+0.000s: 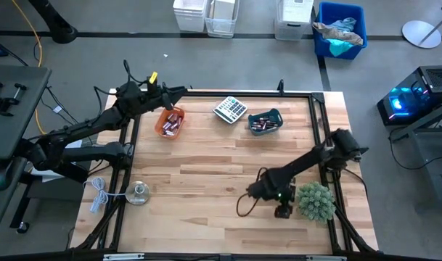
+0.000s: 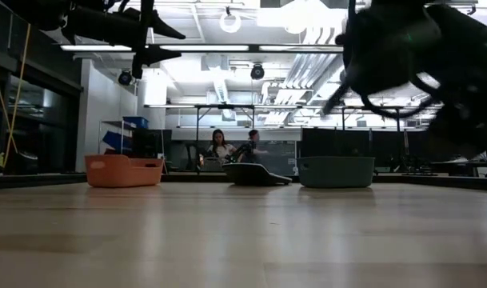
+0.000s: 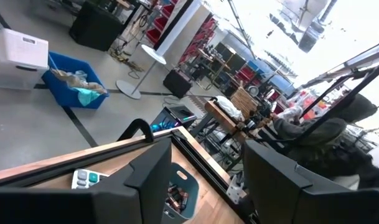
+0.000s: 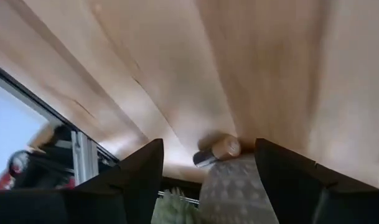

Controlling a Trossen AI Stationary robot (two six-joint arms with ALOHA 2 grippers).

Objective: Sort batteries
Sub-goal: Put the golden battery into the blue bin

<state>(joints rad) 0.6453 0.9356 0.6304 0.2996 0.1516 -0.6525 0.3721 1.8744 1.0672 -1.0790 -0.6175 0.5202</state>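
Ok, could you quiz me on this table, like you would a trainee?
1. True or false: the calculator lies between the orange bowl and the teal bowl.
2. Which is nearest the orange bowl? A: left gripper. B: right gripper.
3. What small thing lies on the wood just ahead of the open right gripper?
Key: 1 true; 2 A; 3 a battery.

Workshop setting. Grey floor (image 1: pixel 119 29) with dark seam lines surrounds the wooden table (image 1: pixel 221 188). White storage bins (image 1: pixel 206 14) and a blue bin (image 1: pixel 342 27) of crumpled material stand beyond its far edge. Ceiling strip lights (image 2: pixel 107 48) and ducting run overhead; two seated people (image 2: pixel 231 150) occupy the far background.
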